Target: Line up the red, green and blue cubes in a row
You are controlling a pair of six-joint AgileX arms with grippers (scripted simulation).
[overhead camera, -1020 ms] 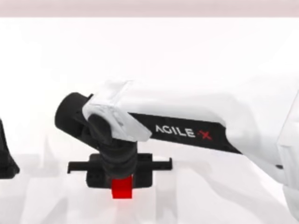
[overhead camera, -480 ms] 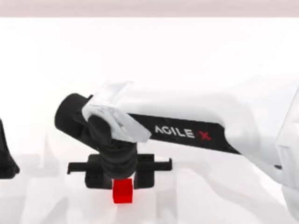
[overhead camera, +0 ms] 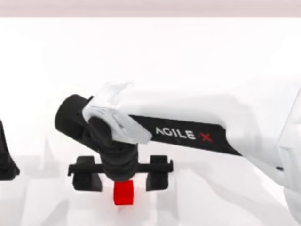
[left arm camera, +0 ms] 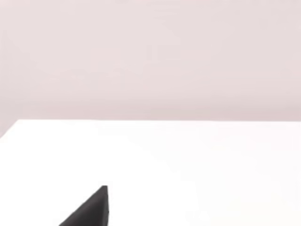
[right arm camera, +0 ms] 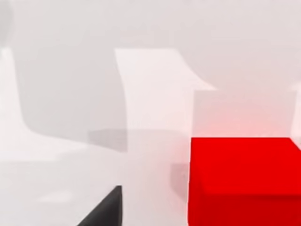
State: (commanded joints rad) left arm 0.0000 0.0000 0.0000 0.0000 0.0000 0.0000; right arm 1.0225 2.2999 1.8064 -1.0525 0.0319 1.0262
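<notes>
Right gripper (overhead camera: 123, 188), fingers spread apart, straddles the glossy red cube (overhead camera: 123, 193) (left arm (overhead camera: 7, 160) parked at table's left)

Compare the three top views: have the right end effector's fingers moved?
Yes. The right end effector has spread its fingers outward along the black crossbar, away from the red cube between them.

This is no lived-in room but a rendered test scene, a bare simulated robot bench. The tabletop (overhead camera: 188, 52) is a flat, featureless white slab with soft grey shadows on it, and behind its far edge there is only a plain pale pinkish backdrop (left arm camera: 150, 56), with no walls, furniture or clutter. The arm's white shell with its white-and-red AgileX lettering (overhead camera: 183, 133) and the flat, evenly coloured red cube (overhead camera: 123, 193) look computer-drawn.
</notes>
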